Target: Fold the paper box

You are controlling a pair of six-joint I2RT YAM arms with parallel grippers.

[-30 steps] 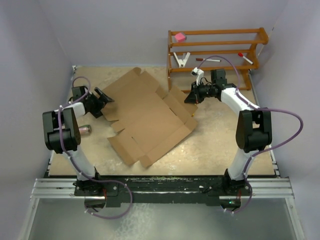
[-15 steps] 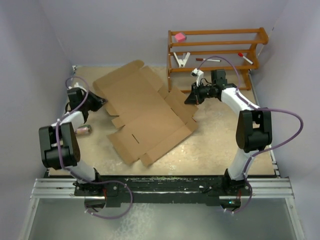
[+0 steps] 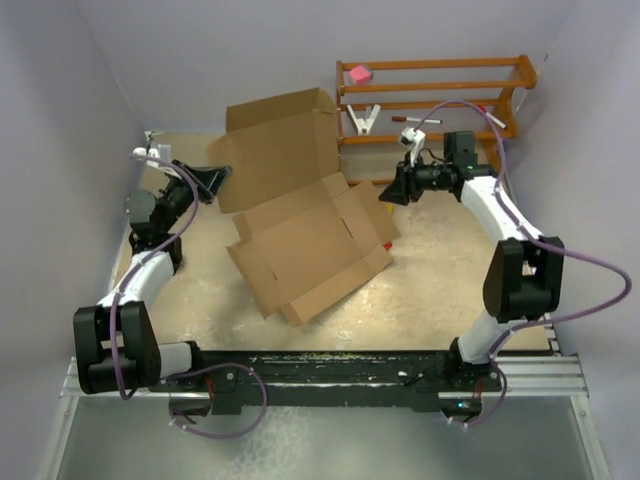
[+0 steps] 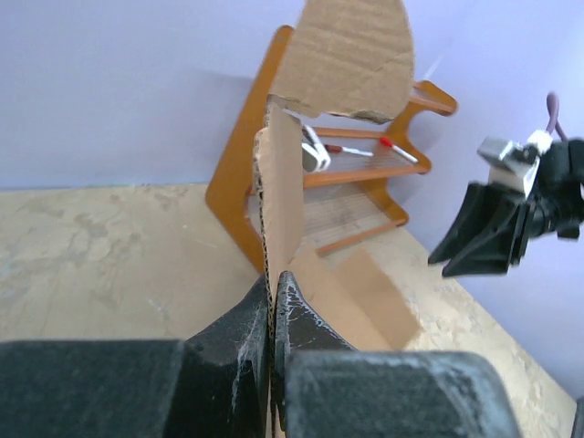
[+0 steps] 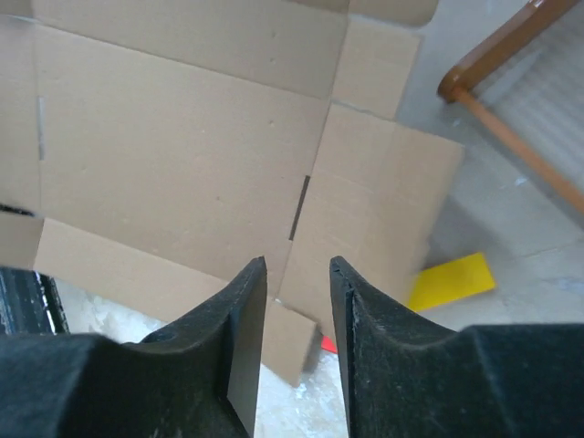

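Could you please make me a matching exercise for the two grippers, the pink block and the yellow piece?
Things: 1 left gripper; 2 right gripper; 3 small pink block; 4 flat yellow piece.
States: A on the orange wooden rack's top shelf; B open, holding nothing; C shut on the brown cardboard paper box's raised panel; D on the table beside the box.
Pairs: 1-C; 2-B; 3-A; 4-D.

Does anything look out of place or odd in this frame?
Yes. A yellow block and a red piece poke out from under the right edge of the cardboard box, so it may not sit flat there. The left gripper pinches its far panel up.
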